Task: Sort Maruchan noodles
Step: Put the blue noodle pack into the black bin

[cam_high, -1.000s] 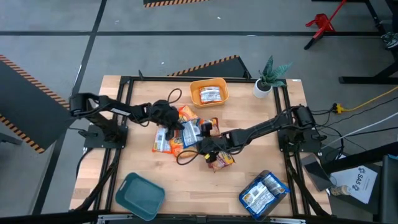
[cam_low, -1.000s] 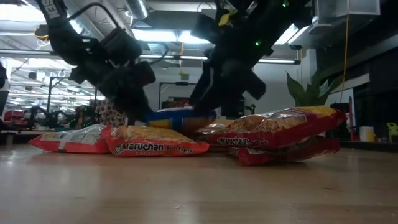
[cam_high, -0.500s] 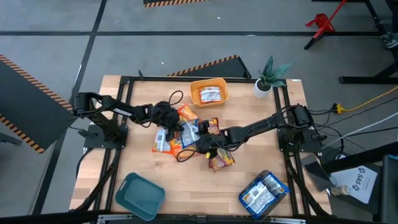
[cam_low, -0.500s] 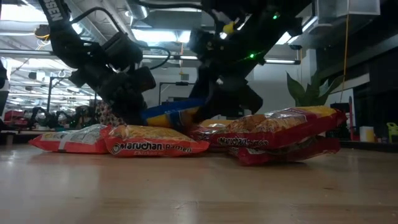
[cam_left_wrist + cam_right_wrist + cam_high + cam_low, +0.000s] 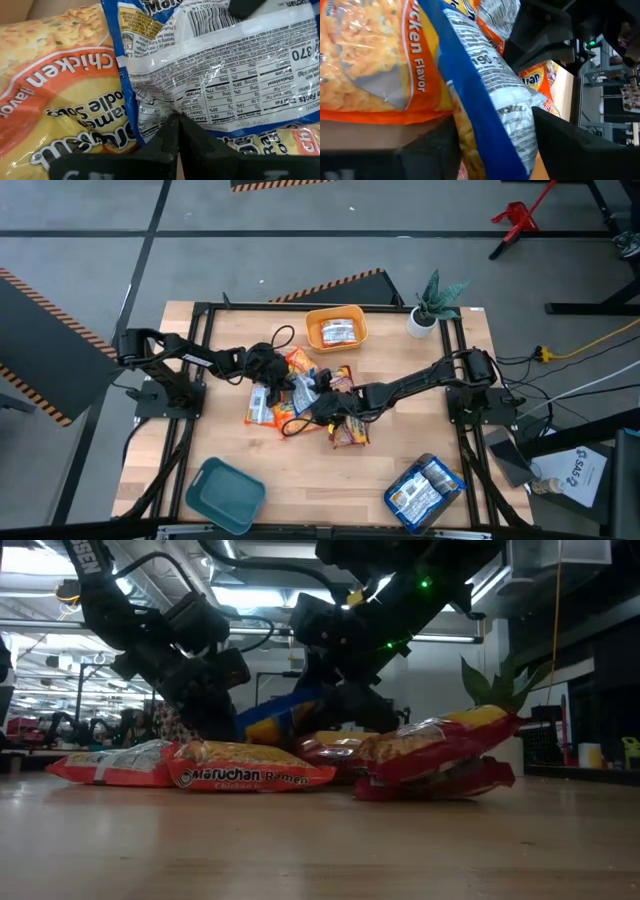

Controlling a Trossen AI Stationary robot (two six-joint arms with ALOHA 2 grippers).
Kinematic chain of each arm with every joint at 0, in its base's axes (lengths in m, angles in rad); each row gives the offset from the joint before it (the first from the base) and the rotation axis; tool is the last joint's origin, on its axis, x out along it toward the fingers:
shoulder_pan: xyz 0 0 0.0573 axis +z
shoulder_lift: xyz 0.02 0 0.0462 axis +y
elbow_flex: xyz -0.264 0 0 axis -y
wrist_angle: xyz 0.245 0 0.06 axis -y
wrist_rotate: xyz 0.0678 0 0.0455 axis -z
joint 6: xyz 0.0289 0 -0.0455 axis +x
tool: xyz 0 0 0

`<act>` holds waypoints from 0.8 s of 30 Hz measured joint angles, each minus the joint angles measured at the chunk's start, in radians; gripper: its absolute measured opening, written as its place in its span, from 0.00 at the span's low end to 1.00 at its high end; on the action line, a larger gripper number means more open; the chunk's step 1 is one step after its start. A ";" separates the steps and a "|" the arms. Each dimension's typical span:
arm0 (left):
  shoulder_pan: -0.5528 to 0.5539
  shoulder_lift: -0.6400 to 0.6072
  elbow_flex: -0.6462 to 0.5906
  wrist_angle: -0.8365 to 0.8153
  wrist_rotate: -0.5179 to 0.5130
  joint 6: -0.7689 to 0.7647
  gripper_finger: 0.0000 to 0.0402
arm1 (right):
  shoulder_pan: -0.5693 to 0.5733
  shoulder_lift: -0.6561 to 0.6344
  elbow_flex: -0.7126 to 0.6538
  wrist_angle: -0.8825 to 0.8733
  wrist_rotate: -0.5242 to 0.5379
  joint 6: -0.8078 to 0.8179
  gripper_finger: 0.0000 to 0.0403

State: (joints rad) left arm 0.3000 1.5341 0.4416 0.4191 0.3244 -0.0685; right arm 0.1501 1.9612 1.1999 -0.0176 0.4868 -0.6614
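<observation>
A heap of Maruchan packets lies mid-table (image 5: 300, 395): orange-yellow ones (image 5: 250, 777), red-silver ones (image 5: 440, 745) and a blue-white one (image 5: 305, 390) on top. My left gripper (image 5: 274, 386) reaches in from the left, shut on the blue-white packet (image 5: 225, 75). My right gripper (image 5: 318, 408) comes from the right and is closing on the same packet (image 5: 485, 85). In the low view this packet (image 5: 285, 718) is tilted above the heap, between the two arms. My left gripper pinches the blue-white packet's printed white back (image 5: 172, 112) between its two shut fingertips; the film wrinkles toward the pinch. My right gripper has the packet's blue edge (image 5: 470, 120) between its two fingers (image 5: 570, 145), and the packet runs across them. The packet is tilted, raised off the orange packets.
An orange bin (image 5: 336, 330) with one packet stands at the far edge. A teal bin (image 5: 225, 492) is at the near left and a bin with blue packets (image 5: 425, 490) at the near right. A potted plant (image 5: 432, 305) occupies the far right corner.
My right gripper has moved toward the table's far edge, closer to the left gripper. The blue-white packet went from lying flat to tilted, one end raised. The red-silver packets slid left and tipped.
</observation>
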 joint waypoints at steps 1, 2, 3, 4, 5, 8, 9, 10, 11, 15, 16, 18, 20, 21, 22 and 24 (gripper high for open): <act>0.000 0.000 0.000 0.000 0.000 0.000 0.00 | 0.000 0.000 0.000 0.004 -0.009 -0.002 0.47; 0.000 0.000 0.000 -0.001 0.000 0.000 0.00 | 0.000 0.001 0.000 0.011 -0.011 -0.003 0.45; 0.000 0.000 0.000 -0.001 0.000 0.000 0.00 | 0.000 0.001 0.000 0.018 -0.012 -0.006 0.44; 0.000 0.000 0.000 -0.001 0.000 0.000 0.00 | 0.000 0.001 0.000 0.027 -0.011 -0.015 0.43; 0.000 0.000 0.000 -0.001 0.000 0.000 0.00 | 0.000 0.002 0.000 0.039 -0.010 -0.026 0.42; 0.001 0.000 0.000 0.000 -0.001 0.000 0.00 | 0.000 0.002 -0.001 0.083 -0.010 -0.054 0.42; 0.001 0.000 0.000 0.001 0.000 0.000 0.00 | 0.000 0.002 -0.001 0.095 -0.007 -0.059 0.42; 0.000 0.000 0.000 0.002 0.000 0.000 0.00 | 0.000 0.002 0.000 0.096 -0.005 -0.062 0.42; 0.000 0.000 0.000 0.002 0.004 0.000 0.00 | 0.000 0.002 0.004 0.090 0.004 -0.070 0.41; 0.000 -0.005 0.000 0.005 0.044 -0.025 0.00 | 0.010 0.002 0.038 0.046 0.031 -0.077 0.34; 0.000 -0.011 0.000 0.002 0.056 -0.037 0.00 | 0.011 0.002 0.049 0.031 0.033 -0.077 0.32; 0.003 -0.025 0.000 0.002 0.078 -0.063 0.00 | 0.016 0.002 0.070 0.002 0.034 -0.076 0.28; 0.005 -0.049 0.000 -0.010 0.081 -0.085 0.00 | 0.018 0.002 0.088 -0.024 0.037 -0.075 0.26; 0.005 -0.065 0.000 -0.018 0.079 -0.087 0.00 | 0.023 0.002 0.098 -0.038 0.040 -0.073 0.26; 0.005 -0.085 -0.001 -0.029 0.078 -0.088 0.00 | 0.028 0.002 0.108 -0.051 0.049 -0.071 0.26; 0.006 -0.126 -0.001 -0.051 0.073 -0.091 0.00 | 0.035 0.001 0.134 -0.086 0.063 -0.044 0.26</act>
State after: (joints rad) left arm 0.3056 1.4080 0.4406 0.3682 0.3978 -0.1592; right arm 0.1847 1.9623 1.3335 -0.1037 0.5503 -0.7059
